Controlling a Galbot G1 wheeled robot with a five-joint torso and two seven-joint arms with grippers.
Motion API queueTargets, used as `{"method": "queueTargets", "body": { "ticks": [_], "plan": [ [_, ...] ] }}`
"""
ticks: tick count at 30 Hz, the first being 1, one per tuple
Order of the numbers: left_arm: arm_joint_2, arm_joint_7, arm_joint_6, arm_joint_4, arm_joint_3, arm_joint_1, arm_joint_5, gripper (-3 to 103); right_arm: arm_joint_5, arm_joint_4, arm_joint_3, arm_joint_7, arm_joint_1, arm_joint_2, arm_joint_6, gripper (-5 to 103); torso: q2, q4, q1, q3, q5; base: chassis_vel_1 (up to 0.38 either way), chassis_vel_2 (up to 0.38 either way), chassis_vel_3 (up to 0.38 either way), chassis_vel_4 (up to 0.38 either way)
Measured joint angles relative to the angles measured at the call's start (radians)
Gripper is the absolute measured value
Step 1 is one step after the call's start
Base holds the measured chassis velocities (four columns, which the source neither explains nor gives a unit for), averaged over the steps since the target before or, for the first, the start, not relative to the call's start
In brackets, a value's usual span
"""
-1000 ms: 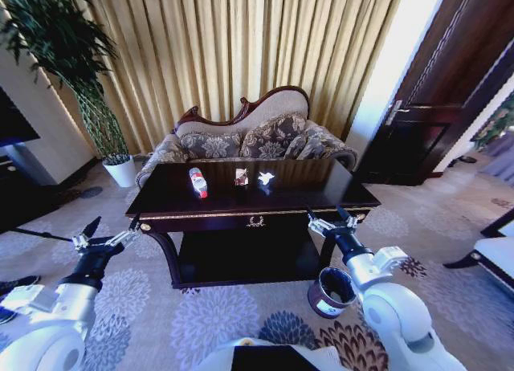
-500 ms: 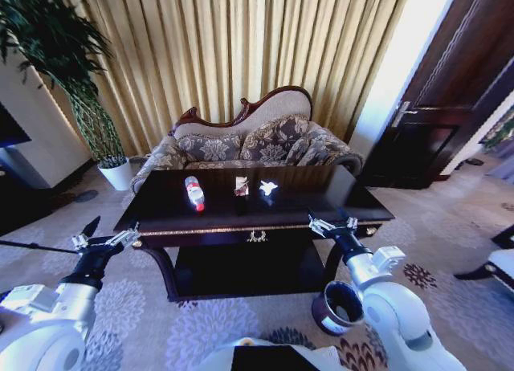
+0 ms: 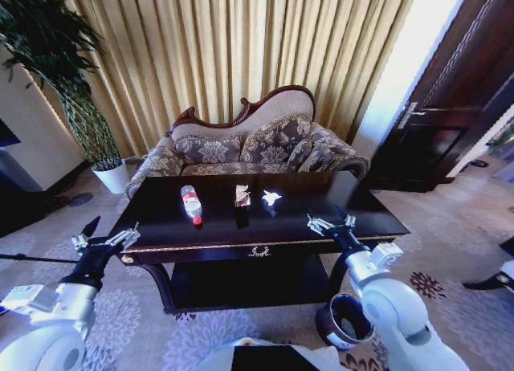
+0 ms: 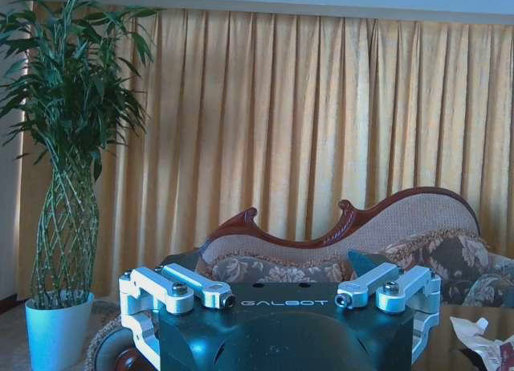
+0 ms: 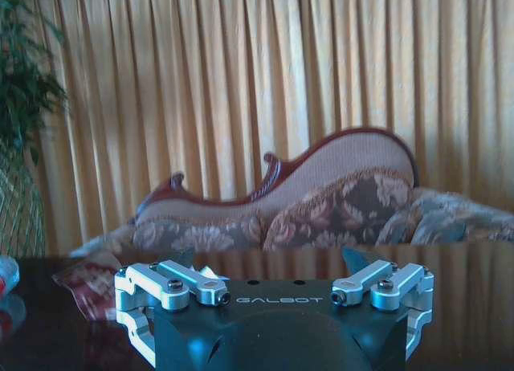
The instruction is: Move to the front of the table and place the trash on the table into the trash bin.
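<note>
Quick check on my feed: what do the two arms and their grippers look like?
Both arms have glossy white rounded shells that narrow to black wrists. The left gripper and right gripper have silver metal linkage fingers with dark tips, bolted to a black base lettered GALBOT.

Both arms forward, left pincer (image 3: 106, 235) open, right pincer (image 3: 331, 222) open

One table (image 3: 361, 210) holds three bits of trash: one bottle (image 3: 190, 203), one wrapper (image 3: 242, 196), one crumpled paper (image 3: 271, 197).
</note>
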Motion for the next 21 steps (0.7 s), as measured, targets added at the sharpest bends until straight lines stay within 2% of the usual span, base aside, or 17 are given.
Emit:
{"method": "queueTargets", "body": {
  "ticks": [2, 4, 5, 10, 12, 16, 17, 21],
  "plan": [
    [0.002, 0.0, -0.001, 0.0, 0.0, 0.001, 0.0, 100, 0.051, -0.054, -0.021, 0.003, 0.058, -0.05, -0.016, 100, 0.0, -0.0001, 0.0, 0.0, 0.0, 0.0, 0.0, 0.0, 0.0],
    [0.002, 0.0, -0.001, 0.0, 0.0, 0.001, 0.001, 100, 0.059, -0.062, -0.024, 0.004, 0.066, -0.057, -0.019, 100, 0.0, 0.0, 0.0, 0.0, 0.0002, 0.0, 0.0, 0.0, 0.0],
    [0.001, 0.001, -0.001, 0.0, -0.001, 0.003, 0.001, 100, 0.105, -0.108, -0.057, 0.01, 0.127, -0.113, -0.032, 100, 0.0, 0.0001, 0.001, 0.0, -0.0002, 0.0, 0.0, 0.0, 0.0],
    [-0.007, 0.001, -0.001, 0.0, -0.007, 0.015, 0.001, 100, 0.184, -0.179, -0.154, 0.021, 0.252, -0.201, -0.051, 100, -0.001, 0.0001, 0.001, 0.0, -0.0001, 0.0, 0.0, 0.0, 0.0],
    [-0.008, 0.0, -0.001, 0.0, -0.007, 0.016, 0.001, 100, 0.191, -0.187, -0.172, 0.021, 0.27, -0.211, -0.052, 100, -0.001, -0.0001, 0.001, 0.0, -0.0002, 0.0, 0.0, 0.0, 0.0],
    [-0.016, 0.0, -0.001, 0.0, -0.01, 0.02, 0.002, 100, 0.227, -0.257, -0.323, 0.023, 0.443, -0.261, -0.059, 100, 0.0, 0.0, 0.001, 0.0, -0.0002, 0.0, 0.0, 0.0, 0.0],
    [-0.016, 0.0, -0.001, 0.0, -0.01, 0.02, 0.002, 100, 0.227, -0.257, -0.323, 0.023, 0.443, -0.261, -0.059, 100, 0.0, 0.0, 0.001, 0.0, -0.0002, 0.0, 0.0, 0.0, 0.0],
    [-0.021, -0.001, -0.001, 0.0, -0.017, 0.024, 0.002, 100, 0.258, -0.342, -0.455, 0.031, 0.59, -0.267, -0.066, 100, -0.001, 0.0001, 0.001, 0.0, -0.0004, 0.0, 0.0, 0.0, 0.0]
  ]
}}
